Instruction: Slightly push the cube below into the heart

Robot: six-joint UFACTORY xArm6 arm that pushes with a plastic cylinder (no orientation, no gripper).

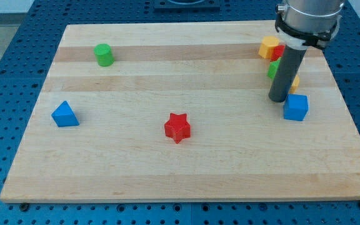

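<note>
A blue cube sits near the board's right edge. Just above it a small yellow block, probably the heart, shows only as a sliver behind my rod. My tip rests on the board right next to the cube's upper left corner, left of the yellow block; I cannot tell whether it touches the cube. The rod hides most of the yellow block and part of a green block.
A yellow block and a red block sit at the top right, above the green one. A red star lies mid-board, a blue triangle at the left, a green cylinder at the top left.
</note>
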